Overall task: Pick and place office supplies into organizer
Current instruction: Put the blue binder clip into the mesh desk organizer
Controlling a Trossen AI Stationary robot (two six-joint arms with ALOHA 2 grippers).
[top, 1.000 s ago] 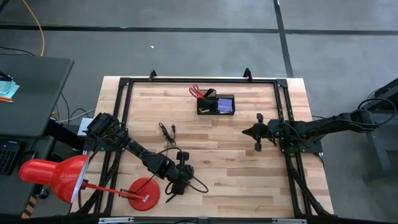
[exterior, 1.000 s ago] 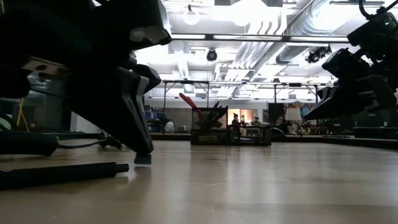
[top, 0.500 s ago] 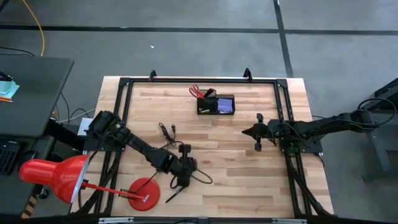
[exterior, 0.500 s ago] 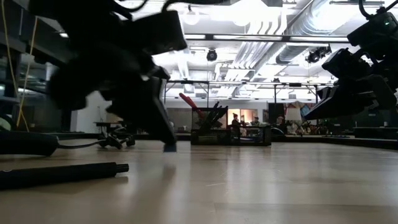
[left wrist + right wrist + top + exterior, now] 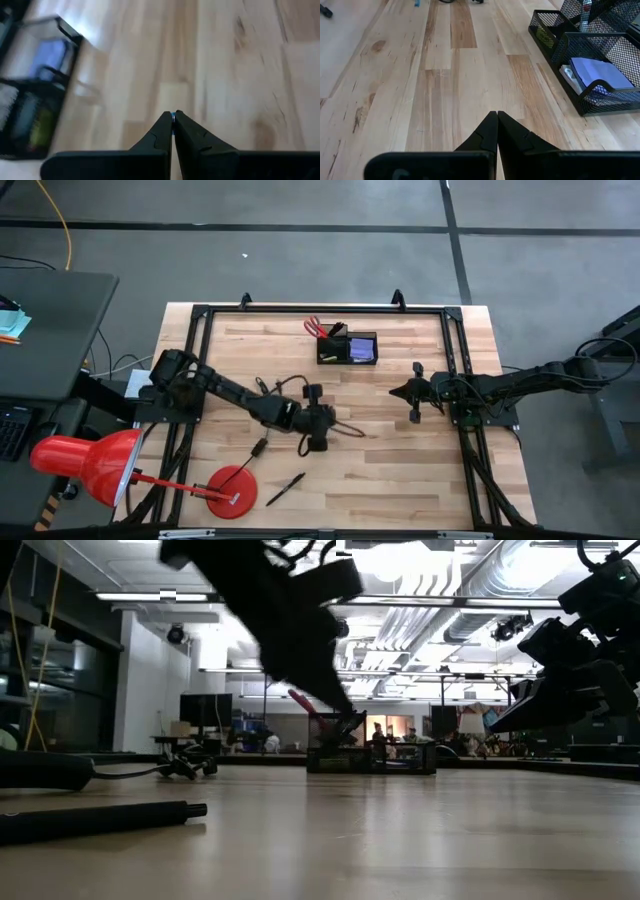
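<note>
- The left gripper (image 5: pixel 318 442) is seen out over the middle of the table (image 5: pixel 400 480), lifted off the wood, with its jaws pressed together. In the left wrist view a tiny blue bit (image 5: pixel 173 116) seems to be pinched right at the tips, though what it is can't be told.
- The right gripper (image 5: pixel 414 416) is parked toward the 3 o'clock side of the table, also raised, jaws pressed together on nothing.
- The organizer (image 5: pixel 348 347) is found near the 12 o'clock edge. Red-handled scissors (image 5: pixel 316 327) and some dark pens are stood up in its taller cup section, and a purple sticky-note pad (image 5: pixel 597 72) is laid in the lower tray section.
- One black pen (image 5: pixel 285 489) is left lying on the table down toward 6 o'clock, well apart from the organizer and just beside the round red lamp base (image 5: pixel 231 491).
- That same pen is lying at about 7 o'clock from the left gripper, near it but not touched.
- A thin black cable (image 5: pixel 345 430) is looped off the left gripper's side.
</note>
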